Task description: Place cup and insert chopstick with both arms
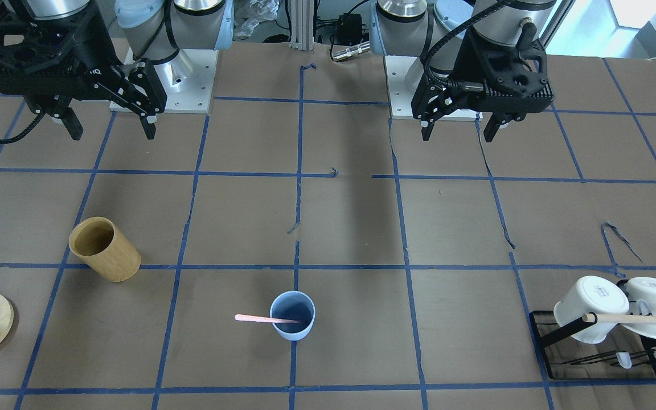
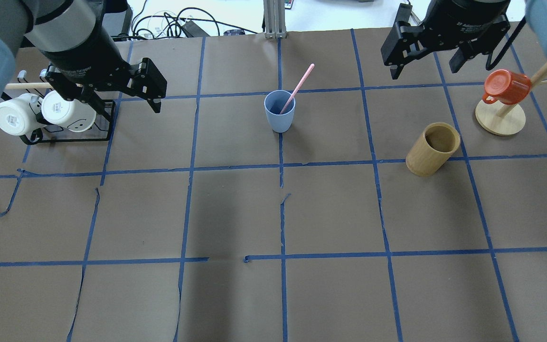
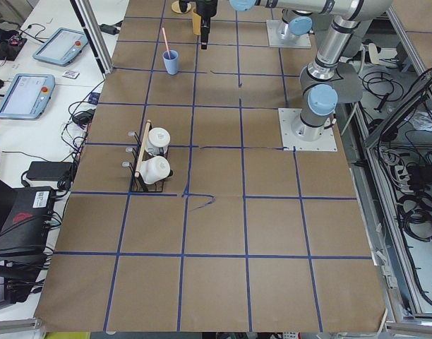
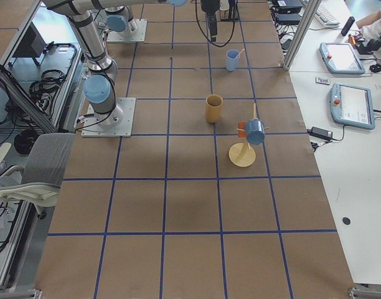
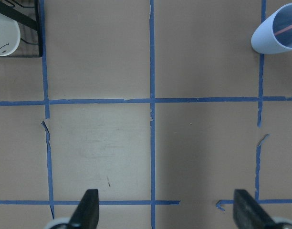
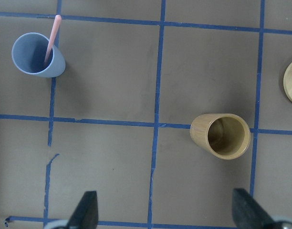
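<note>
The light blue cup (image 1: 292, 316) stands upright on the table's centre line, on the far side from my base; it also shows in the overhead view (image 2: 279, 111). One pale pink chopstick (image 1: 259, 319) leans inside it, its upper end sticking out over the rim (image 2: 302, 80). My left gripper (image 2: 126, 102) is open and empty, raised well to the cup's left. My right gripper (image 2: 424, 66) is open and empty, raised to the cup's right. The left wrist view shows the cup (image 5: 276, 37) at top right; the right wrist view shows it (image 6: 38, 55) at top left.
A tan wooden cylinder (image 2: 432, 148) stands below my right gripper. An orange mug (image 2: 504, 88) hangs on a wooden stand at the far right. Two white mugs (image 2: 41, 111) sit on a black rack with a wooden rod under my left arm.
</note>
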`<state>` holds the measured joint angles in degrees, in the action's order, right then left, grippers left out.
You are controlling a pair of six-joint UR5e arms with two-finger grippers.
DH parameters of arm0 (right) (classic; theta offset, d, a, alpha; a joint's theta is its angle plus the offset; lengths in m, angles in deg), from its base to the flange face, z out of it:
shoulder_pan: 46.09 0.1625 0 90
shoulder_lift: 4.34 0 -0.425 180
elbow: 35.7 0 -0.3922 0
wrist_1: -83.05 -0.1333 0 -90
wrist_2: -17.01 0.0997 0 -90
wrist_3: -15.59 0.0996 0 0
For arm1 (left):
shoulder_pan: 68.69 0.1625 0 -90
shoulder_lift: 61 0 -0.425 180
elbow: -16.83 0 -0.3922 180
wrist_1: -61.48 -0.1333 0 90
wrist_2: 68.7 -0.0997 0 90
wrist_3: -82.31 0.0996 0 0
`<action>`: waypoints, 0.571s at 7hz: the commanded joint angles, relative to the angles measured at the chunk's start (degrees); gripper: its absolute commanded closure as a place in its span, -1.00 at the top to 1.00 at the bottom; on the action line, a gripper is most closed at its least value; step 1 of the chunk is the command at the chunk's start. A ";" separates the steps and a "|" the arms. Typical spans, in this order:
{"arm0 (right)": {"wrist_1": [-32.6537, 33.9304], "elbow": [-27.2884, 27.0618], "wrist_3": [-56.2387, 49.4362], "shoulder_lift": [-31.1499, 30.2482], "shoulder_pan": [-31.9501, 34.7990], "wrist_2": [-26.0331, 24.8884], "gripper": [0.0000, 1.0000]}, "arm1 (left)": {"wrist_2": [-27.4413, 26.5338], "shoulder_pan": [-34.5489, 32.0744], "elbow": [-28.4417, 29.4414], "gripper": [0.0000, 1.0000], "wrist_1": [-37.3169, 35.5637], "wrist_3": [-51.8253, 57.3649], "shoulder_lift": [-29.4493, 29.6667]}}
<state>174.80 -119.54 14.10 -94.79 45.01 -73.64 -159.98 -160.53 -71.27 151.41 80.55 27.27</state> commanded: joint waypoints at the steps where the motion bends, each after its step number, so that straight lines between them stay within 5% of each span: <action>1: -0.60 0.52 0.35 0.28 -0.05 -0.14 1.00 | 0.13 0.00 0.03 1.00 -0.02 0.00 -0.03; 4: -0.87 0.61 0.35 0.10 -0.05 -0.23 1.00 | 0.31 0.00 0.12 1.00 -0.02 0.00 -0.03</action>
<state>173.98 -118.96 14.44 -94.63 44.96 -73.78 -159.68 -160.53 -71.20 151.39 80.55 27.24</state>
